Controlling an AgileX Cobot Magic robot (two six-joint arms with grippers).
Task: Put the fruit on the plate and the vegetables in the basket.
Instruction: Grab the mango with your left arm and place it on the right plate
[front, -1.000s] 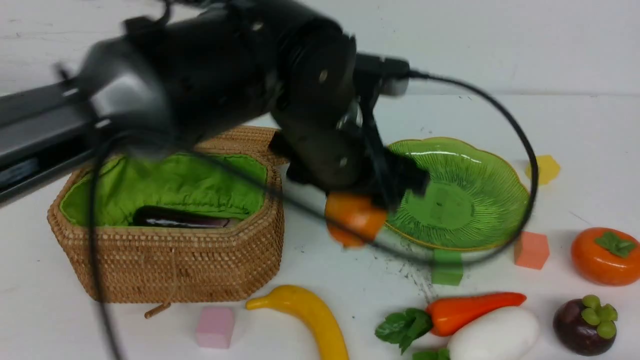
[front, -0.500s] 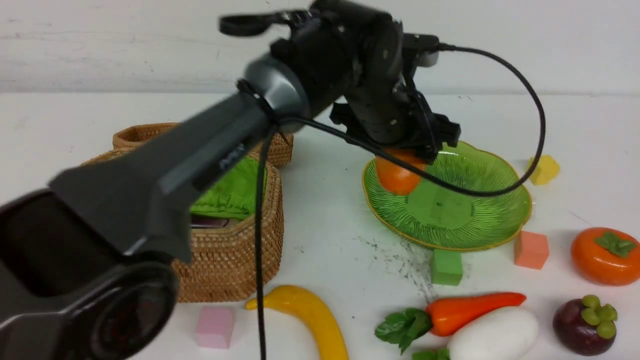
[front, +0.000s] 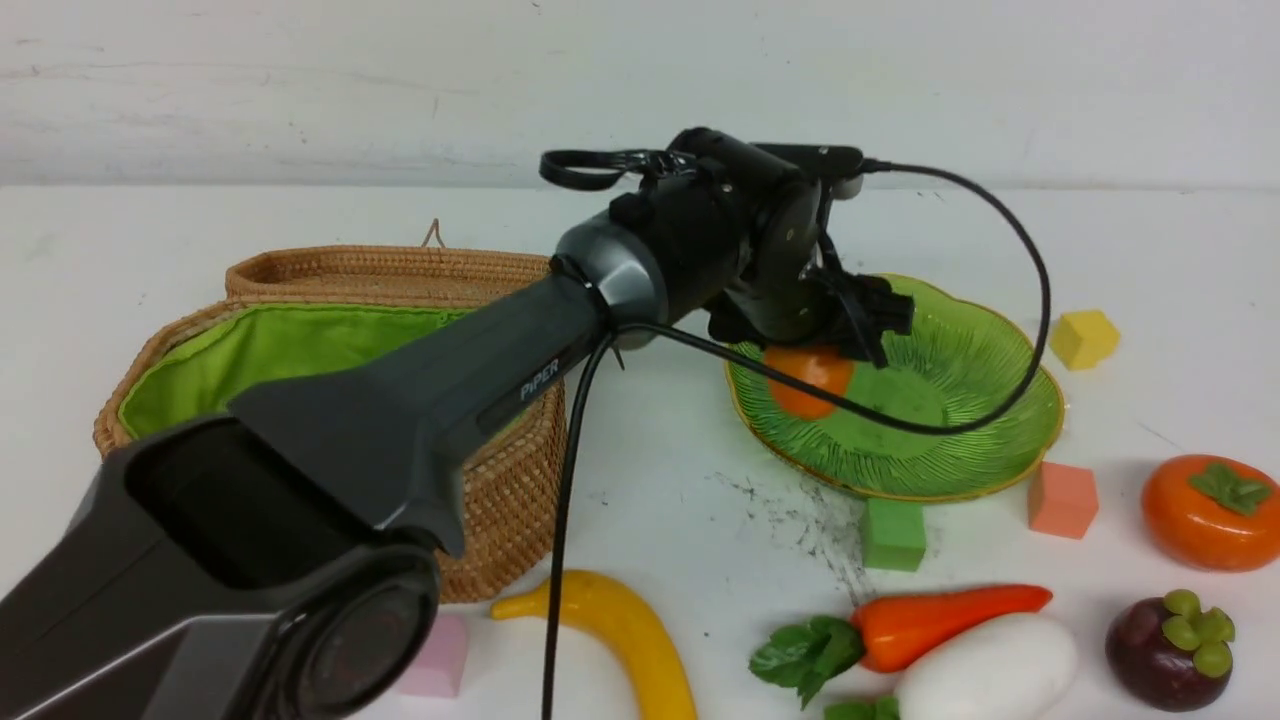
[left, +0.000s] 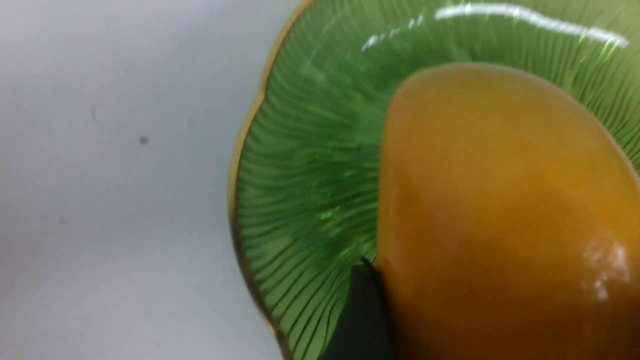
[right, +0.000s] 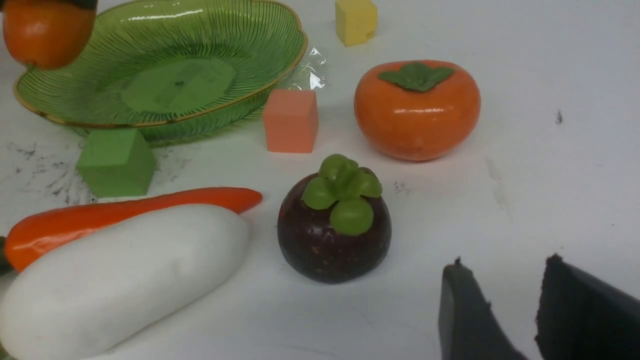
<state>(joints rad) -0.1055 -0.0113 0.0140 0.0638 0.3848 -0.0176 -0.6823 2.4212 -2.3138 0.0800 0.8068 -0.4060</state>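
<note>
Mango (front: 812, 380) clamped in left tool (front: 835, 345), low over left side of plate (front: 970, 375), close to rim. Released here, could roll down ribbed slope or tip over left edge onto table (front: 660, 470); glossy skin may slip early. Right tool (right: 505, 270) apart, empty, by mangosteen (right: 334, 235).

Table (front: 680, 500), basket (front: 505, 500), plate (front: 960, 470), carrot (front: 950, 615), maybe pink cube (front: 442, 655)

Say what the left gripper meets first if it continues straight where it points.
Probably the plate: the left gripper points down at it, and the mango it holds would touch first.
</note>
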